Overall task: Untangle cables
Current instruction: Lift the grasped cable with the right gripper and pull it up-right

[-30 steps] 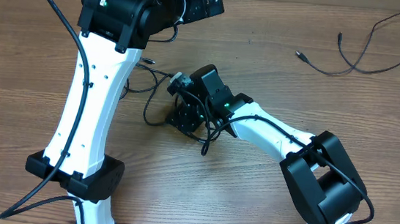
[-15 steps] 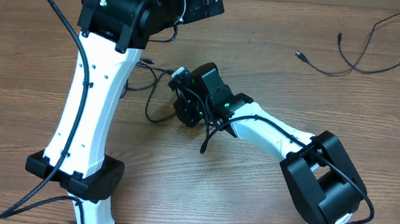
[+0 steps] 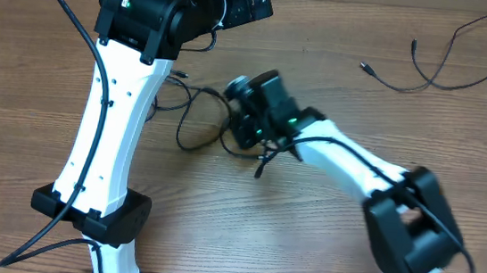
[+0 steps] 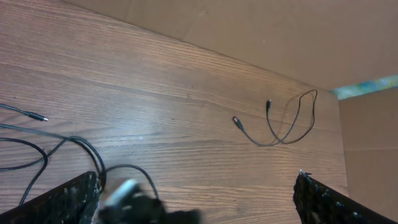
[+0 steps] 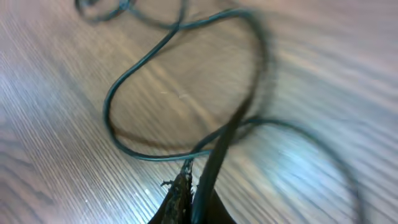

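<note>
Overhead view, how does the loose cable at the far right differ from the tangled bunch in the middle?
The loose cable lies alone with both plug ends free; the tangled bunch has overlapping loops. The loose cable is untouched, while the tangled bunch apparently has a strand in the right pincer. Both are thin, black and on the table.

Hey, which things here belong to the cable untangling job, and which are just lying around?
Job:
tangled cables, one strand in the right pincer
separate loose cable

Just there:
wooden table
brown wall panel
</note>
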`<state>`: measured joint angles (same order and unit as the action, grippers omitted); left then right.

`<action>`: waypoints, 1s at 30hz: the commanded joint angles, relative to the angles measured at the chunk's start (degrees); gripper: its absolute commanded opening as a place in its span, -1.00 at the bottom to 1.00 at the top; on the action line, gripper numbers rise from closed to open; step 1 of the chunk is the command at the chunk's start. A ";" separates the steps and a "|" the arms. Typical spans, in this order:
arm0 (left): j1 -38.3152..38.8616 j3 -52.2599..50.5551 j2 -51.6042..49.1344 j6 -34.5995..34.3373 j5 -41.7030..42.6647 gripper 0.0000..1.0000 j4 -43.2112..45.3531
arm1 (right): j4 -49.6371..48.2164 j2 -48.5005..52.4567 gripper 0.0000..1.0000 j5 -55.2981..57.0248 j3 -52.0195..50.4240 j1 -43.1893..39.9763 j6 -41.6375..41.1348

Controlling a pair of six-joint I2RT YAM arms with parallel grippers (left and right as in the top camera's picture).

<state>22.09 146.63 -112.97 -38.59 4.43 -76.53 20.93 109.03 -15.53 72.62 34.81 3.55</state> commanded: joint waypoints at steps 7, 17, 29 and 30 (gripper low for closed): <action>-0.33 0.04 -0.61 1.31 -0.55 0.99 0.02 | 6.19 -19.63 -0.93 0.52 0.15 -4.09 -3.48; -0.33 0.04 -0.61 1.33 -0.48 0.99 0.02 | 6.93 -32.85 -0.93 3.17 0.15 -4.09 -3.30; -0.31 0.04 -0.66 1.31 -0.42 0.99 0.02 | 1.60 -40.61 -0.93 4.44 0.15 -4.09 -3.30; -0.26 0.04 -0.66 1.27 -0.39 0.99 0.02 | 0.68 -40.89 -0.93 4.63 0.15 -4.09 -3.28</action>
<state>22.09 146.63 -112.97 -38.59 4.43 -76.55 23.33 69.93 -11.75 72.62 30.63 0.60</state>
